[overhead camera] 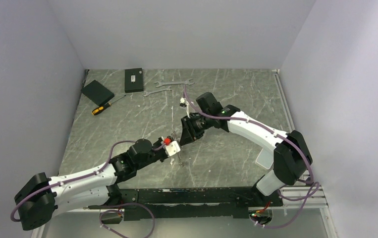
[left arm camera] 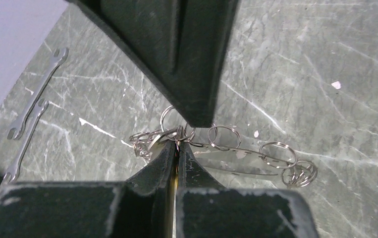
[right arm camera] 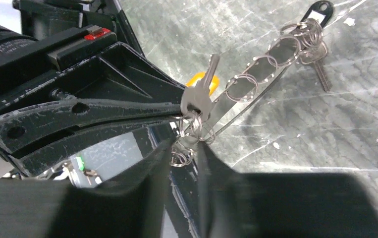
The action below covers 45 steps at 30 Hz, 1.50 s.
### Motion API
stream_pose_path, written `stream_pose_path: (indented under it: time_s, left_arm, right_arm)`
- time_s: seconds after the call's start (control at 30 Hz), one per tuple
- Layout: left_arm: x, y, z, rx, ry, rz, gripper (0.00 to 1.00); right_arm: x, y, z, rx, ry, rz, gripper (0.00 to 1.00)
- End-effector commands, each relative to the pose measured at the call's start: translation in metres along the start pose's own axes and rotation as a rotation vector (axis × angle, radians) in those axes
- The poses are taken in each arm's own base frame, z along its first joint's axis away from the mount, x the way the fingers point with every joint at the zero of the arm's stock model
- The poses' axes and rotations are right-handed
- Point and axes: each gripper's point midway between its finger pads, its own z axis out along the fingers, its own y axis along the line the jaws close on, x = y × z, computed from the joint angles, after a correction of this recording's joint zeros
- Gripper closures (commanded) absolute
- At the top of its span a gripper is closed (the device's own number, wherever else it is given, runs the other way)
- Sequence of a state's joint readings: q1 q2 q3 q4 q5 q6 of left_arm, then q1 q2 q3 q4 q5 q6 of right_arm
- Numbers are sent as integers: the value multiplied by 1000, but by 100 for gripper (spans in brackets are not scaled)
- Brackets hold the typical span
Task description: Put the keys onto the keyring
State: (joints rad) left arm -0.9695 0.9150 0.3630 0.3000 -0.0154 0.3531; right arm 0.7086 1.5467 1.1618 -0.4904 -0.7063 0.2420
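Left wrist view: at the left edge two wrenches are seen lying near the wall, the lower one cut off by the camera's own gripper body. At centre the left gripper is pressed fully together on the near end of the keyring, where small rings are bunched. Which piece of the bunch is pinched is hidden by the fingers, and a yellow sliver in the seam between them cannot be identified. The bunch is partly covered from above by the other arm's dark finger. To the right the keyring is stretched out as a narrow, flattened loop strung with small rings, ending in a tangle that is hard to resolve.

Right wrist view: the left side is filled by the left gripper's black body, marked with a red tab. At its tip one of the keys, silver, stands blade-up on a small ring, and a round orange-yellow piece is half hidden behind it. Below, the right gripper is parted only narrowly, with small rings seated in the gap; whether either pad touches them cannot be told. Up to the right the keyring is run out to a black tag, clipped by the top edge, with a second key just beside it.

Top external view: two black boxes and a screwdriver are seen at far left. The grippers are met mid-table, where ring and keys are too small to make out.
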Motion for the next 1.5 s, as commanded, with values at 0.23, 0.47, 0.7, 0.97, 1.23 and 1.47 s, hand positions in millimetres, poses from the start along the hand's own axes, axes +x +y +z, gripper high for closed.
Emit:
stream_pose_path:
  time_s: [0.23, 0.47, 0.7, 0.97, 1.23, 1.47]
  left_arm:
    - [-20, 20, 13, -124, -67, -210, 100]
    - [-23, 26, 14, -171, -93, -274, 100]
    - [-22, 28, 17, -184, -97, -292, 100]
    - [-21, 27, 20, -182, -95, -294, 100]
    - [-19, 28, 22, -187, -87, -288, 100]
    - [-13, 30, 16, -197, -51, -240, 100]
  right_arm:
    - [-33, 4, -9, 35, -155, 55, 48]
    - [-43, -10, -13, 125, -239, 125, 51]
    - [-46, -9, -9, 97, -265, 163, 60]
    - [-51, -7, -6, 77, -270, 168, 75]
    - [-48, -8, 0, 63, -242, 172, 93]
    - [-44, -8, -3, 69, -227, 137, 100]
